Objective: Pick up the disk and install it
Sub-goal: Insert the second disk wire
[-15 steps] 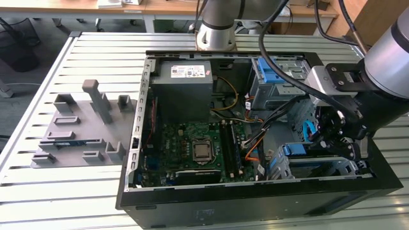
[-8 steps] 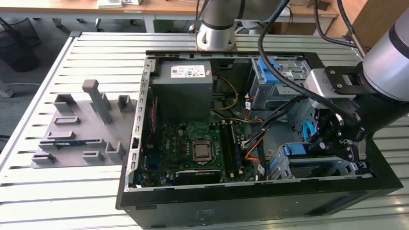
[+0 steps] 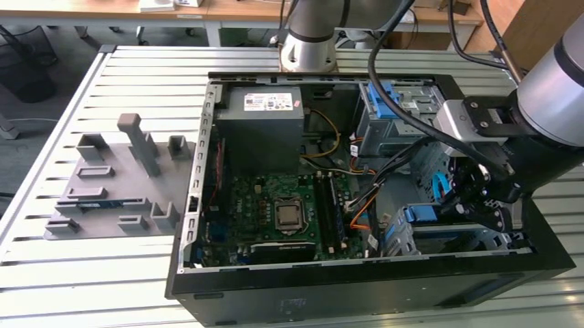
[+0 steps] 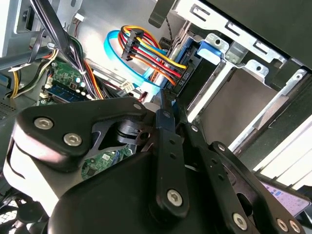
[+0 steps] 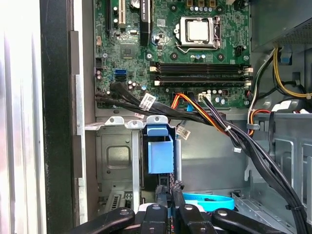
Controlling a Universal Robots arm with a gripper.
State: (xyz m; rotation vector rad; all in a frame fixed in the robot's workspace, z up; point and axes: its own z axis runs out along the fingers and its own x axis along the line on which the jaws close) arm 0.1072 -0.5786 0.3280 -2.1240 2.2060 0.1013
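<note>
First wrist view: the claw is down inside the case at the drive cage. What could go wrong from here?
1. The black cable bundle runs close past the drive cage; the claw might snag it if it swings that way.
2. The blue flat cable and the coloured power leads lie close to the claw's tip and could get pinched or tugged loose.

We take this for a robotics lab or test workshop. An opened desktop computer case (image 3: pixel 365 273) lies on a slatted metal table (image 3: pixel 82 287), its motherboard (image 3: pixel 273 212) bared, with the robot arm's base (image 3: pixel 310 48) mounted on the table just behind the case. Beside the case, on the exterior view's left, sits a grey fixture block (image 3: pixel 114 184), and beyond the table stand wooden desks (image 3: pixel 109 14).
</note>
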